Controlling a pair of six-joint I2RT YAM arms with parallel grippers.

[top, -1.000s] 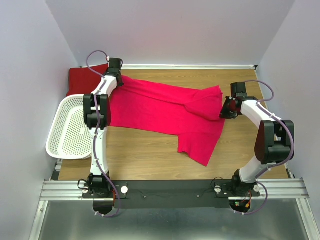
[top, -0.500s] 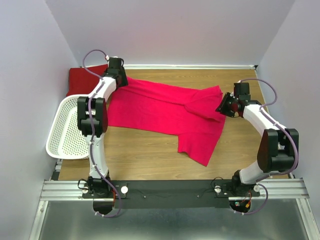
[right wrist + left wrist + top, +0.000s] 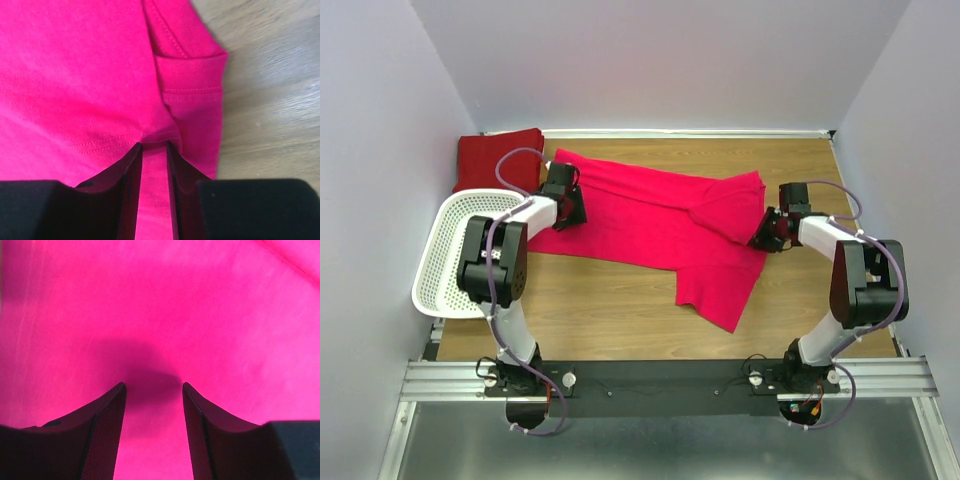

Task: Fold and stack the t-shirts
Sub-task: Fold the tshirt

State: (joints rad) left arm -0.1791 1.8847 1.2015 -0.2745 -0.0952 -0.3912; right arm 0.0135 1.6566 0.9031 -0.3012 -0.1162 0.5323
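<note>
Looking down from above, we see the crimson-pink t-shirt [image 3: 650, 215] spread flat across the counter [image 3: 610, 300]. It runs from 10 o'clock to about 5 o'clock, with one sleeve folded over near its 2 o'clock end. The darker red t-shirt [image 3: 500, 157] lies in the 10 o'clock corner, just beside the pink one. The white perforated basket [image 3: 428, 285] sits at 9 o'clock and hangs past the counter's left edge. This view is too coarse for us to read either grasp.

The wrist cameras settle it. The left fingers [image 3: 107, 432] stand apart, released, over smooth pink cloth with their shadow between them; we cannot tell whether their tips touch it. The right fingers [image 3: 131, 175] stand a little apart, not gripping, over the crimson-pink t-shirt at its stitched hem. The cloth lies folded at their tips, with the sleeve cuff at 1 o'clock and bare wood at 3 o'clock.

Bare counter lies open along the near side from 7 to 5 o'clock, at 3 o'clock beyond the right arm, and in a strip at 1 o'clock along the far wall.
</note>
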